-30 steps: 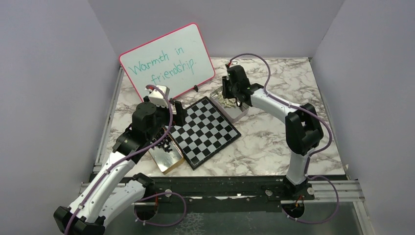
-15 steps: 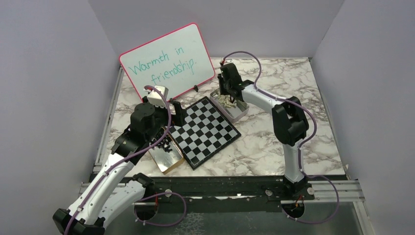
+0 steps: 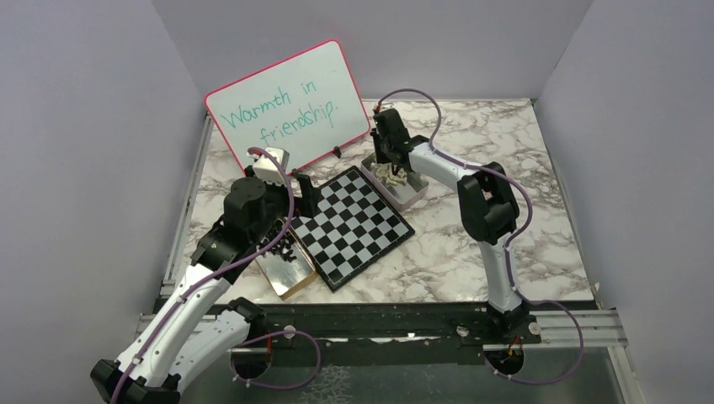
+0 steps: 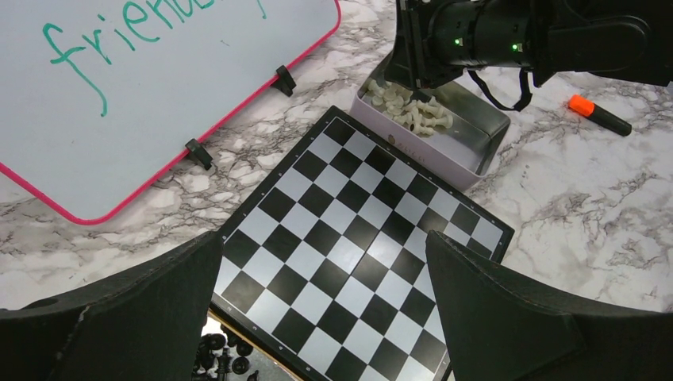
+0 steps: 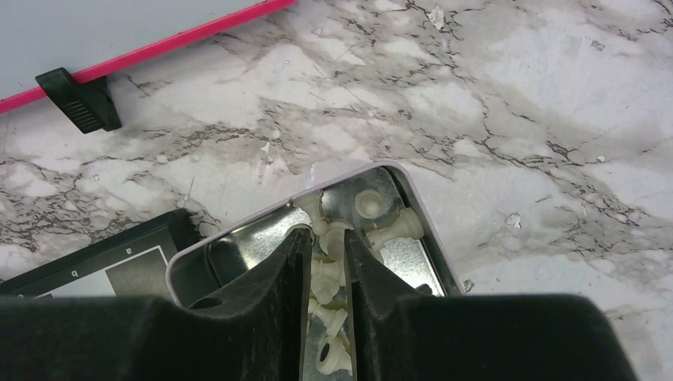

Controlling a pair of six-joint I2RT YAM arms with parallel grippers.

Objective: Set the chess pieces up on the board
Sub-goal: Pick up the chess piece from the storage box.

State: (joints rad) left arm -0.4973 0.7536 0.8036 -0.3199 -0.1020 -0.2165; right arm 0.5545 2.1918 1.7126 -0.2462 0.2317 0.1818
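Observation:
The board (image 3: 354, 225) lies bare in the middle of the table and fills the left wrist view (image 4: 357, 238). Cream-white chess pieces (image 4: 413, 111) lie heaped in a pale metal tin (image 3: 410, 195) at the board's far right corner. My right gripper (image 3: 389, 164) reaches down into that tin. Its jaws (image 5: 325, 238) stand nearly together, still closing around a white piece (image 5: 332, 235). Black chess pieces (image 3: 282, 244) lie in a second tin (image 3: 290, 273) at the board's left edge. My left gripper (image 4: 324, 238) is open and empty, above the board's left corner.
A pink-rimmed whiteboard (image 3: 286, 105) with green writing stands at the back left on black clip feet (image 4: 198, 152). An orange-and-black marker (image 4: 599, 115) lies on the marble to the right of the white-piece tin. Grey walls close in the table on three sides.
My right arm's elbow has swung left, and its gripper has shifted left and lower into the tin of white pieces. The left arm has not moved.

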